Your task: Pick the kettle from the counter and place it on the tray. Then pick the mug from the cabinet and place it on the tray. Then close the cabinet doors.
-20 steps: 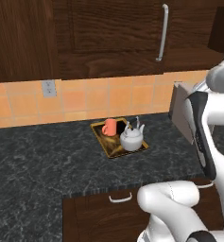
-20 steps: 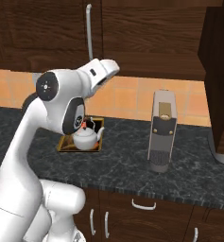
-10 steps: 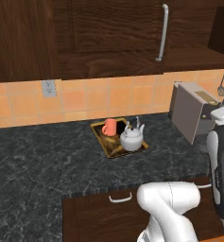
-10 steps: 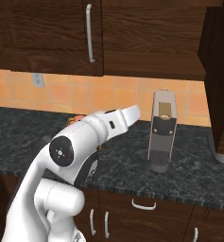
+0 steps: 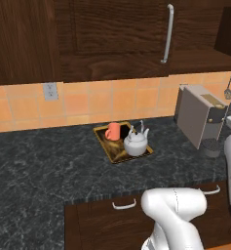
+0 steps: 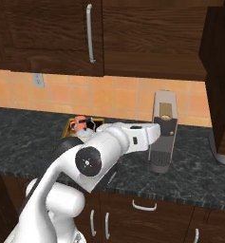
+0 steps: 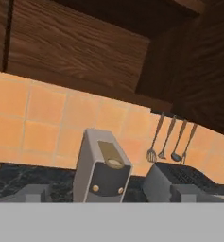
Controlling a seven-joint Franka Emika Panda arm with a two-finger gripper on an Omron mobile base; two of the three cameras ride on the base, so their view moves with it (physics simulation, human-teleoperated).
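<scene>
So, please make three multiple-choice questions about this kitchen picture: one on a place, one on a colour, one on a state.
1. Where is the kettle?
A. on the tray
B. inside the cabinet
C. on the floor

2. What colour is the mug?
A. blue
B. orange-salmon
C. green

3. How are the cabinet doors?
A. wide open
B. taken off
C. one shut, one open

Answers:
1. A, the kettle stands inside the gold rim beside the mug.
2. B, its side shows orange-salmon in the left base view.
3. C, the left panel lies flat, and the right one stands open.
</scene>
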